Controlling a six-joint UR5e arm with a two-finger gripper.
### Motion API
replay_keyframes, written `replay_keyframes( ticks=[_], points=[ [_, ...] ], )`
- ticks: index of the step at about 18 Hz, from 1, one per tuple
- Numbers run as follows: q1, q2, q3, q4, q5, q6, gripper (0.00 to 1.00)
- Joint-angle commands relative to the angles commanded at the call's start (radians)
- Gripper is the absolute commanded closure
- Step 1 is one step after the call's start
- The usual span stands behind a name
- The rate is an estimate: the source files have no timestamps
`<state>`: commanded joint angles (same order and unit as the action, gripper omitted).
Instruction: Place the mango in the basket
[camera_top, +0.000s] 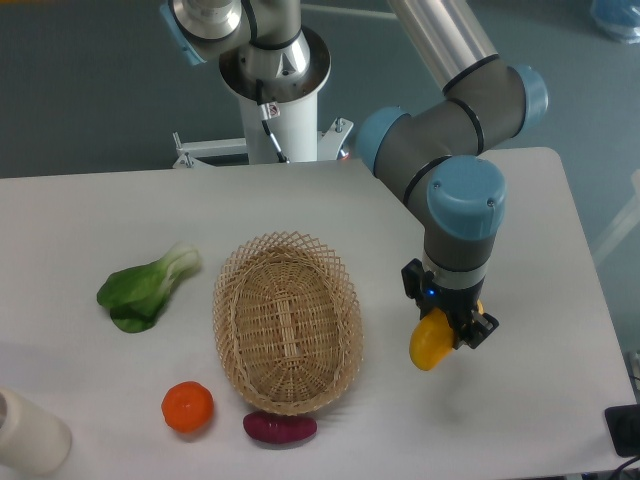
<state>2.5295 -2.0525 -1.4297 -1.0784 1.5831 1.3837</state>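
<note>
White desk (120, 215), grey floor behind. My claw (452, 325) pinches the mango (430, 343) above the desk, right of the wicker basket (287, 322). Bok choy (145, 288), orange (188, 407), purple vegetable (280, 427) lie around the basket.

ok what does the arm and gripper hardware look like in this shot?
The arm has silver-grey tube links and dark grey joint housings with light blue round end caps. A white pedestal base has a thin black cable running down it. The gripper is small and black, with a tiny blue light on its body. No legible markings or labels.
</note>
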Motion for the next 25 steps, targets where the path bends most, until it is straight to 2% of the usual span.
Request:
replay_keyframes(
  ticks=[25],
  points=[
    [-0.002, -0.005, -0.014, -0.005, 0.0, 0.0, 0.67]
  ],
)
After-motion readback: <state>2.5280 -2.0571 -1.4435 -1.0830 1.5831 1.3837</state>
